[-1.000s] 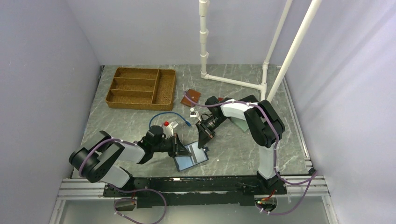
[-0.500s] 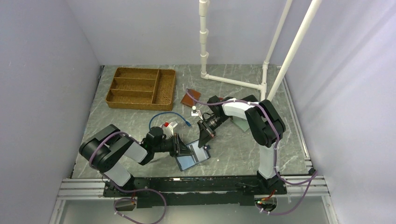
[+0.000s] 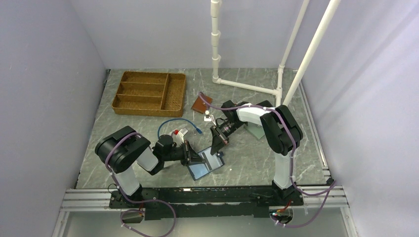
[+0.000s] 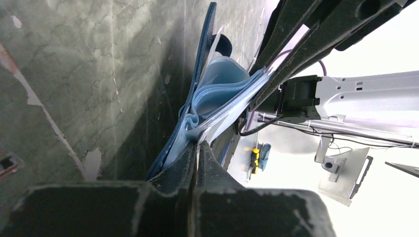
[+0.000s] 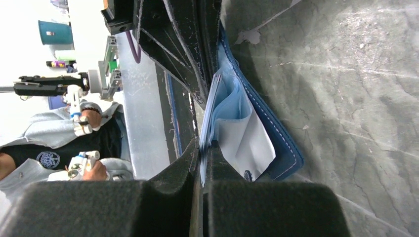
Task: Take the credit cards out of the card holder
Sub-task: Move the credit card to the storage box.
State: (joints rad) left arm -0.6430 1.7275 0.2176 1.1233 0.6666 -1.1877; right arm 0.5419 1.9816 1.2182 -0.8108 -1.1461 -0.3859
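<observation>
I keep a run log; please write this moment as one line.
left gripper: shut on card holder | right gripper: shut on card holder | card holder: open, on table | credit card: in pocket

Glossy blue card holder (image 3: 201,170), wicker tray (image 3: 174,94)

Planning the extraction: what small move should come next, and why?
Probably the right gripper draws slowly away while the left gripper holds: both are shut on thin pale layers inside the open card holder, a pale card still pocketed.
</observation>
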